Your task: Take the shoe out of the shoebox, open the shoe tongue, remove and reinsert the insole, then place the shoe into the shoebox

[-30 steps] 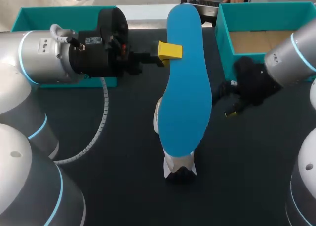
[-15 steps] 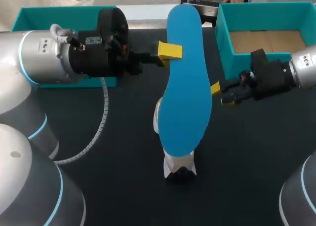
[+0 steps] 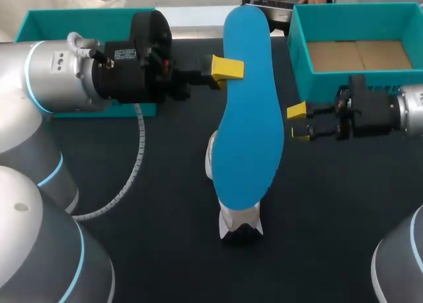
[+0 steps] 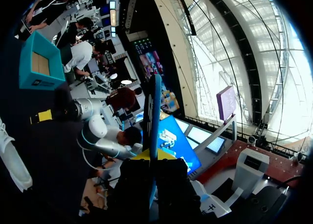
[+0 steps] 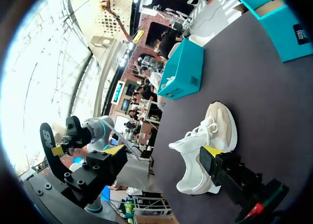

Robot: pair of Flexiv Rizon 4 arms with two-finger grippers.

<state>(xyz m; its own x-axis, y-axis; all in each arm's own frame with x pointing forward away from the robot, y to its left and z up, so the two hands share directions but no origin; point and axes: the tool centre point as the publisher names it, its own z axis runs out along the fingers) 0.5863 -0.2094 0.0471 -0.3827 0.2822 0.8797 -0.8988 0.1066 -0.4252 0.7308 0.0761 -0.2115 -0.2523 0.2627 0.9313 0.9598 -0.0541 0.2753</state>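
My left gripper is shut on the edge of the blue insole and holds it in the air above the table's middle. In the left wrist view the insole shows edge-on between the fingers. Under it the white shoe lies on the dark table, mostly hidden; the right wrist view shows the shoe upright on its sole, laces up. My right gripper hangs open just right of the insole, with nothing between its fingers. The teal shoebox stands at the back right.
A second teal box stands at the back left, behind my left arm. In the right wrist view this second box stands beyond the shoe. A person's hands rest on a laptop just past the table's far edge.
My right gripper has swung up and to the left, from pointing down beside the shoebox to level, facing the insole. Left arm and insole have not moved.
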